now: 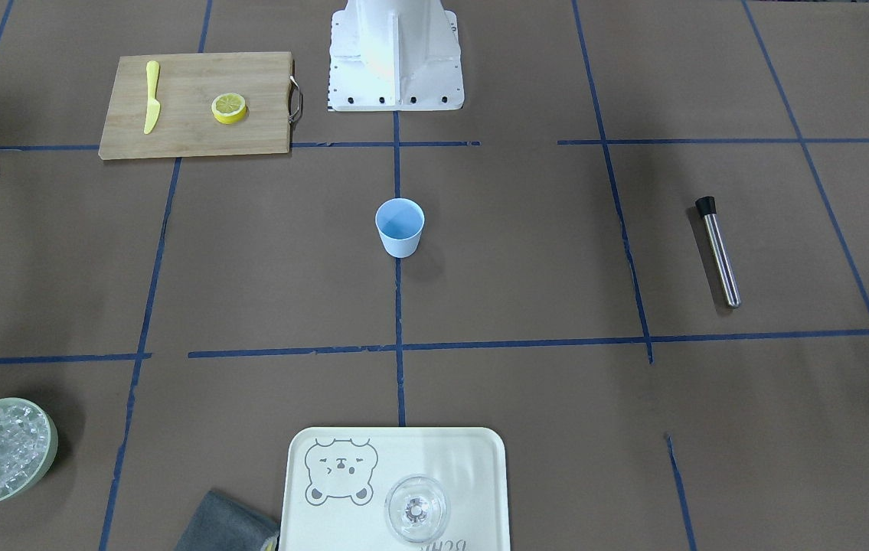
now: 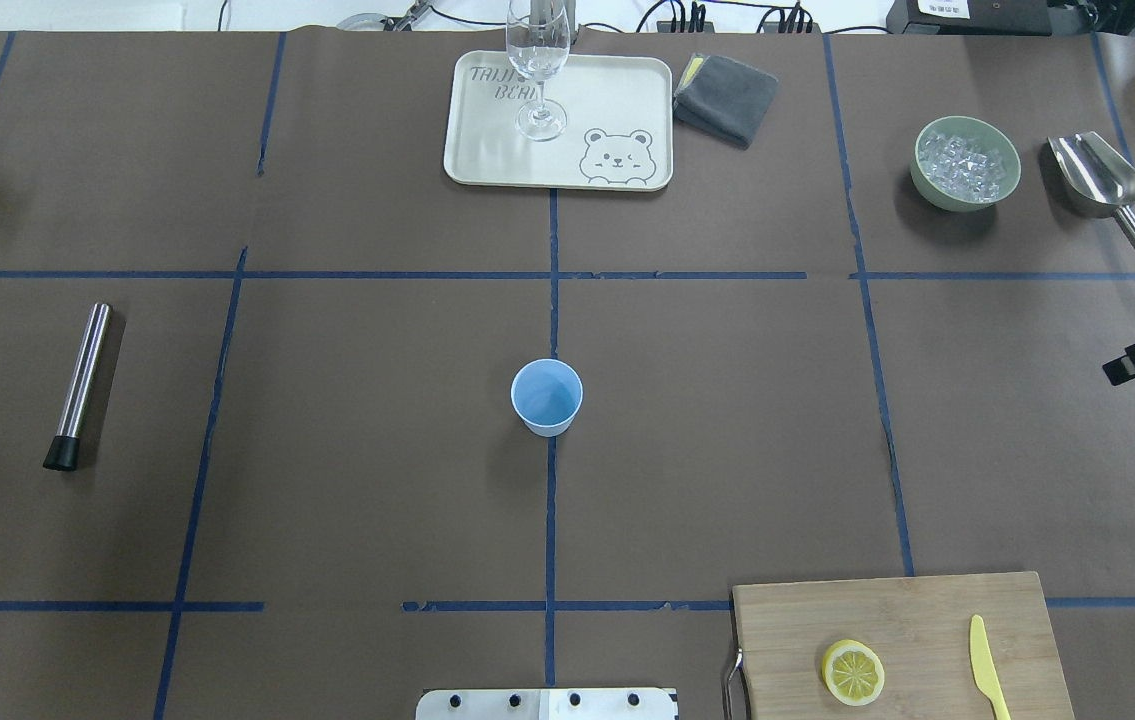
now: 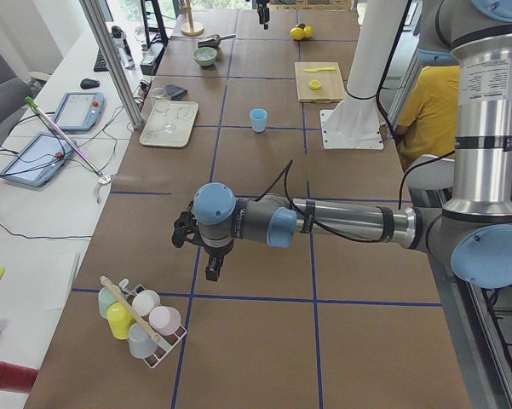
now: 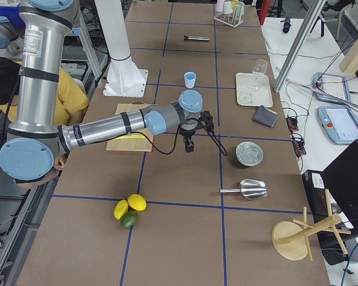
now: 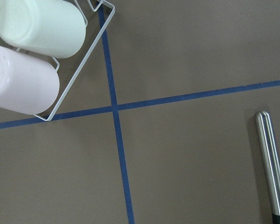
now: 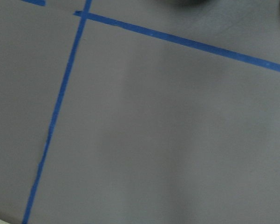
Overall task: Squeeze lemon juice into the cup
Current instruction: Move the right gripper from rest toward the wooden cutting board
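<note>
Nothing squeezed yet: the lemon is on its board and the cup stands alone mid-table.

Both arms hang out wide, the left gripper (image 3: 211,273) near a rack (image 3: 145,328) of cups, the right gripper (image 4: 189,148) between board (image 2: 927,610) and ice bowl (image 2: 965,165). I cannot tell whether either pair of jaws is spread or pressed together. The lemon (image 2: 852,671) lies flat on the board at the robot's right, apart from the knife (image 2: 985,670). The cup (image 2: 547,397) is upright at the centre and looks empty. Picking, carrying and squeezing are all left to do. The tray (image 2: 487,150) with its glass (image 2: 538,60), the cloth (image 2: 727,95) and the scoop (image 2: 1097,180) sit along the far edge. The steel tube (image 2: 82,385) lies well off left, so the stretch from board to cup looks open.
</note>
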